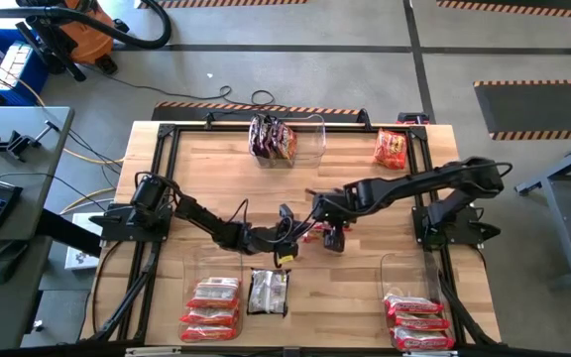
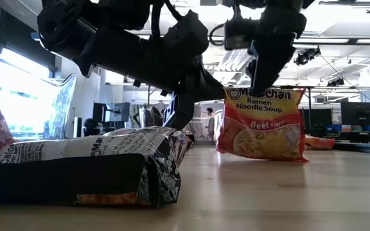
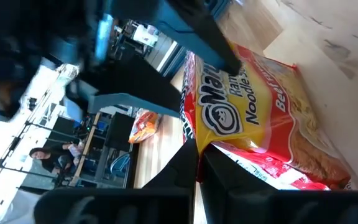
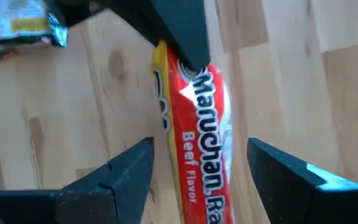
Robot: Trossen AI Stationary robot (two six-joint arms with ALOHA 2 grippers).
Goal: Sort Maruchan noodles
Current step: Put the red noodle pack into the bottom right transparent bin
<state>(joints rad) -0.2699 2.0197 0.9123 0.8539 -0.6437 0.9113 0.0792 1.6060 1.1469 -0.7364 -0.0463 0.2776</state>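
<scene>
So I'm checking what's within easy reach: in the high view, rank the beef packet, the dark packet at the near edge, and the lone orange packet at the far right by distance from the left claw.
1. Beef packet: at the left claw itself, table middle.
2. Dark packet: just toward the near edge.
3. Lone orange packet: far right corner.

Wooden table with scattered noodle packets, clear bins.

Bare wooden table lies open beyond the upright red-and-yellow crinkly beef ramen packet; a dark black-silver packet lies off to its near left.
</scene>
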